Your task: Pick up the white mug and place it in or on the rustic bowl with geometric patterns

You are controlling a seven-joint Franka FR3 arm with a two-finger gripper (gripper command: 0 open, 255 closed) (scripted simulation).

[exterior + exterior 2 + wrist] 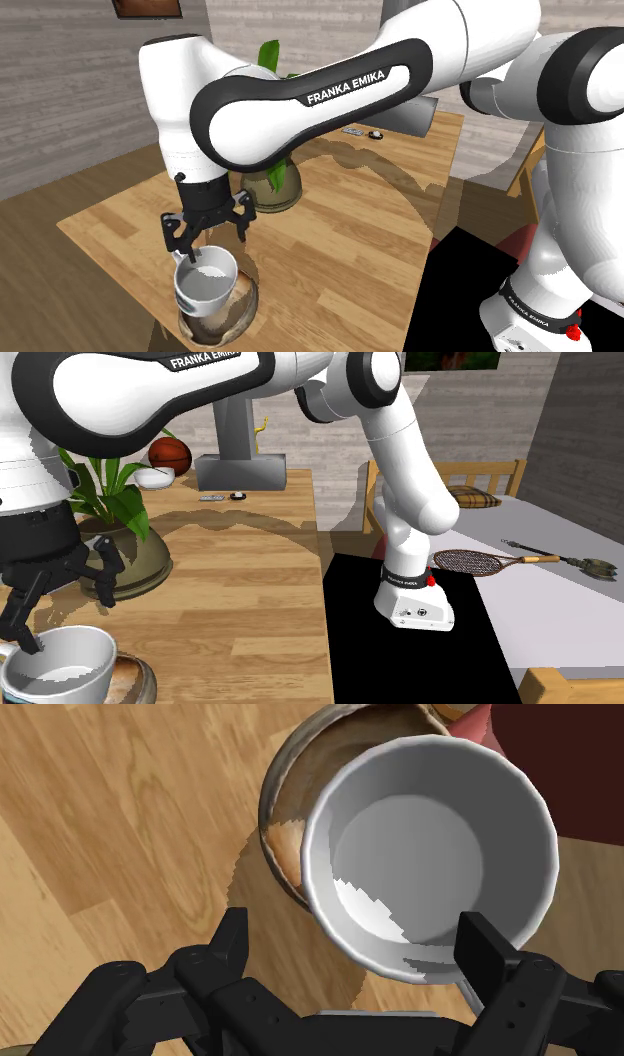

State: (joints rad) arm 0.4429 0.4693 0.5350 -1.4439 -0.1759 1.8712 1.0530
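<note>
White round mug (pixel 207 282) seated upright in the brown patterned bowl (pixel 240 312) at the near corner of the wooden tabletop (pixel 340 235), shoulder view's lower left, seemingly already placed, black pincer (pixel 210 243) just above with fingers spread, clasping nothing; rightward, leafy plant (pixel 270 170) close behind, crowding any withdrawal.

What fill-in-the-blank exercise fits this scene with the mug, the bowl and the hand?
1. The white mug rests in the ____.
2. The hand above it is ____, not shut.
3. The brown bowl stands on a ____ table.
4. A potted ____ stands on the table too.
Missing: bowl; open; wooden; plant.
</note>
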